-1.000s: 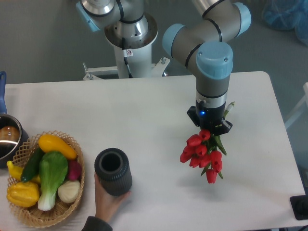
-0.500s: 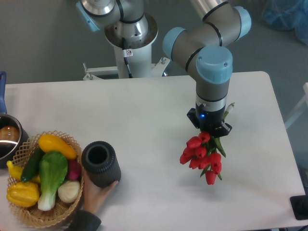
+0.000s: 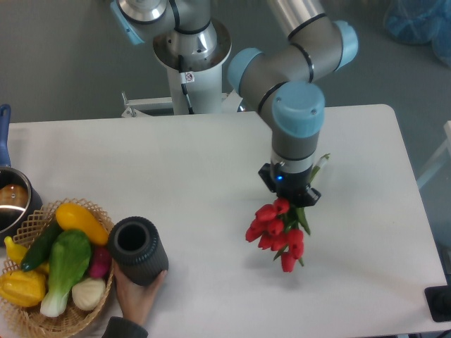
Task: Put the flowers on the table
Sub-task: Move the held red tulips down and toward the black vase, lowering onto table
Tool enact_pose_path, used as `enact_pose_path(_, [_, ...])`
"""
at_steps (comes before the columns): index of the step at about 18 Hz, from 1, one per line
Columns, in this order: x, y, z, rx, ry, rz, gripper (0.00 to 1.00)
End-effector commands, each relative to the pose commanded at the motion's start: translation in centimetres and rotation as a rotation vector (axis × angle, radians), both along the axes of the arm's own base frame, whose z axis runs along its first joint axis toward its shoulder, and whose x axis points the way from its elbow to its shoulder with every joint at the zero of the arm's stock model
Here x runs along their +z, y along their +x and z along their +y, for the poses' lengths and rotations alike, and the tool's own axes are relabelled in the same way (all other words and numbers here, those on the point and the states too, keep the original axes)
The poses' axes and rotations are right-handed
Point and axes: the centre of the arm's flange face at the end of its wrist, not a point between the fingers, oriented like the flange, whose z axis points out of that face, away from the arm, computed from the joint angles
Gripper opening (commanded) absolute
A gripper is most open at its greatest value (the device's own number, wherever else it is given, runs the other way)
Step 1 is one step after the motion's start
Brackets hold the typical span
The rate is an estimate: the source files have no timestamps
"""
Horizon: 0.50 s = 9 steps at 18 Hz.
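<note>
1. Flowers [image 3: 276, 231] in fixed camera view: red tulip heads hanging below gripper [image 3: 289, 193], stems up toward wrist, clenched on the stems. Over right-centre of white worktop [image 3: 211, 162], apparently not yet lying on it; held heads-down, likely for lowering onto the surface.
2. Dark vase [image 3: 137, 250] steadied by a hand [image 3: 137, 296] beside vegetable basket [image 3: 67, 320], well apart from flowers.

Red tulip flowers [image 3: 276, 232] (green stems up) hang heads-down over the white table [image 3: 204, 176].
</note>
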Motion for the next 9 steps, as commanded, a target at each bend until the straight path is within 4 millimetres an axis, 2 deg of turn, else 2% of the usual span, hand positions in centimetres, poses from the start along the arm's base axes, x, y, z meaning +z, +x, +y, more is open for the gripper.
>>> enact_pose_path(1, [-0.4,0.4,0.5,-0.005,-0.002,-0.004,0.14])
enact_pose_path(3, [-1.4,1.1,1.4,-0.021,-0.009,-0.014,0.33])
enact_pose_path(5, [-1.4,1.6,1.7,-0.030,-0.005,-0.019,0.45])
enact_pose_path(7, [-1.3,1.7,1.8,-0.022,-0.004,-0.021,0.51])
enact_pose_path(9, [-1.4,1.5,1.7,-0.015,-0.004,-0.022,0.67])
